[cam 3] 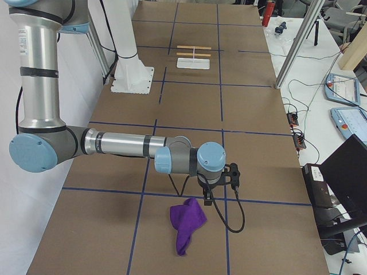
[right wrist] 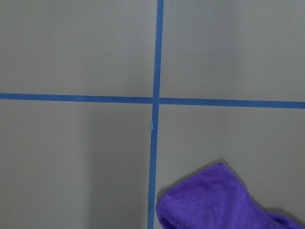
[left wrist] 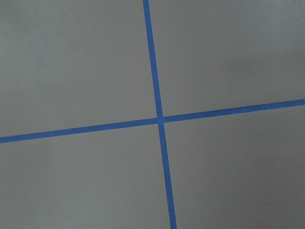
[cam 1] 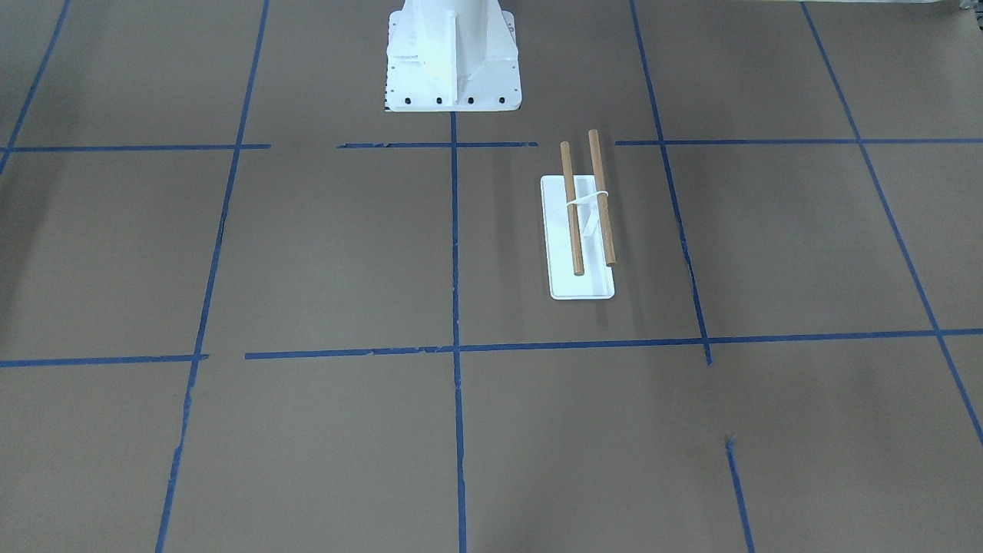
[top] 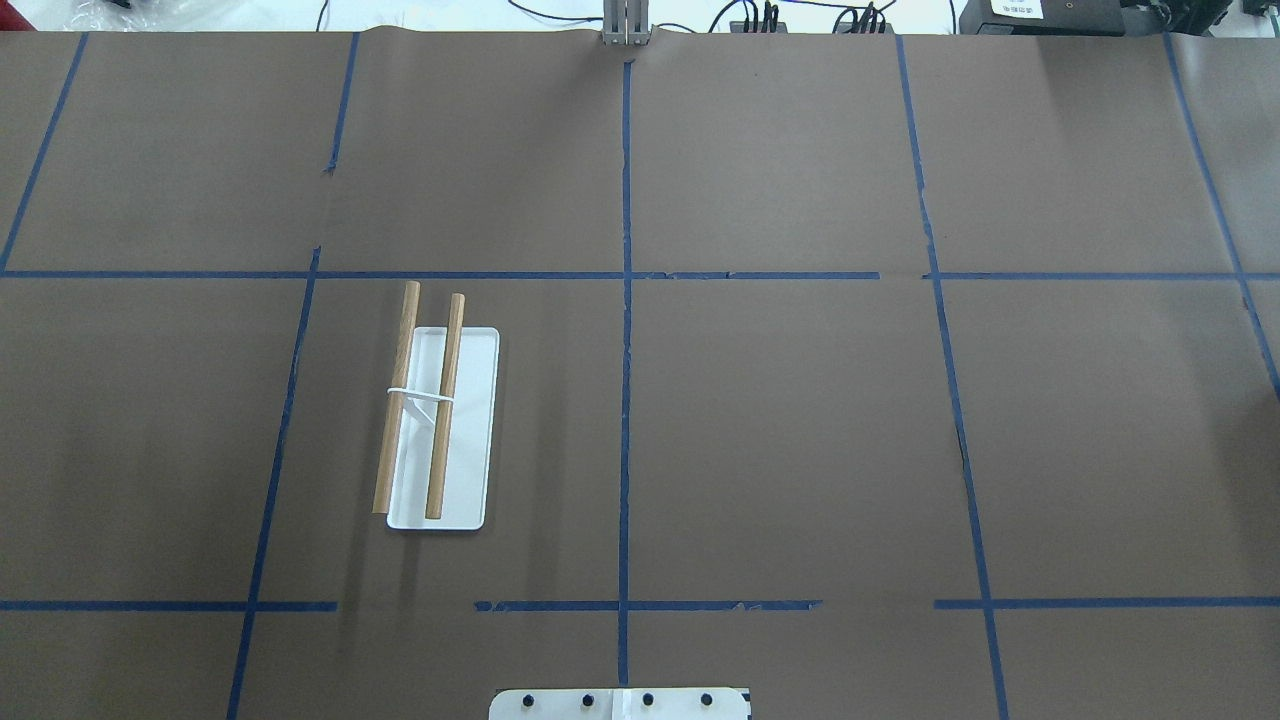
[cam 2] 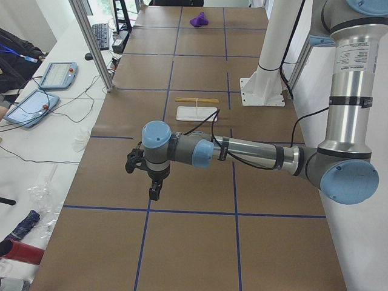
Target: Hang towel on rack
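Observation:
The purple towel point(cam 3: 188, 223) lies crumpled on the brown table at the robot's far right end. It shows small in the exterior left view point(cam 2: 199, 20), and its edge shows at the bottom of the right wrist view point(right wrist: 219, 200). The rack point(top: 441, 450) stands on the robot's left half, with two bare wooden dowels over a white base point(cam 1: 584, 288). It also shows in the side views point(cam 2: 197, 113) point(cam 3: 194, 56). My right gripper point(cam 3: 206, 200) hovers just above the towel; it is open. My left gripper point(cam 2: 154, 194) hangs over bare table far from the rack; it is open.
The white bolted pedestal point(cam 1: 451, 61) stands at the robot's side of the table, near the rack. Blue tape lines point(top: 625, 300) grid the brown surface. Tablets point(cam 2: 36, 103) and cables lie beyond the table's far edge, along with a metal post point(cam 3: 295, 46).

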### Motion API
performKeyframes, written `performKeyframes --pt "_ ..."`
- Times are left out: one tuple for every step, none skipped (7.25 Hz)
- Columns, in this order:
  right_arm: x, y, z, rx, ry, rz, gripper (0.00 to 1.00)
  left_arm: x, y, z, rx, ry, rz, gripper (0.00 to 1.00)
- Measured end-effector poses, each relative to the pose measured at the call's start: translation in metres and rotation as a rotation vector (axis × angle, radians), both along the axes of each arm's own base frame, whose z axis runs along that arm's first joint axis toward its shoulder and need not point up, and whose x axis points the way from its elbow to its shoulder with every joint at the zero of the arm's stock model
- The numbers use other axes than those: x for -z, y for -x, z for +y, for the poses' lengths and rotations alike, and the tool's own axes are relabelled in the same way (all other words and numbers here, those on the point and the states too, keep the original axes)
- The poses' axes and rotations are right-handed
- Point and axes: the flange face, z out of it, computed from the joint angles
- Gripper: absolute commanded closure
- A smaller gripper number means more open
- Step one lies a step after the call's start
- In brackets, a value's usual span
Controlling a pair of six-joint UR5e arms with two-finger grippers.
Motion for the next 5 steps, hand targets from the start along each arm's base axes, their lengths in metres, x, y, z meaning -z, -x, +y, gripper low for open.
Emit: performKeyframes --pt "-0.023 0.004 0.008 0.008 -0.018 -0.001 0.0 0.004 0.0 0.0 0.001 -0.008 0.0 0.0" --pt "-0.049 0.011 0.023 0.023 -0.06 0.014 0.0 0.007 0.0 0.0 0.001 -0.013 0.001 0.0" --pt "-0.071 0.02 0.039 0.047 -0.103 0.04 0.0 0.009 0.0 0.0 0.001 -0.018 0.002 0.0" --pt "-0.089 0.033 0.057 0.081 -0.132 0.068 0.0 0.011 0.0 0.0 0.001 -0.021 0.002 0.0" --pt "-0.101 0.045 0.072 0.115 -0.148 0.085 0.0 0.012 0.0 -0.001 0.001 -0.023 0.002 0.0"
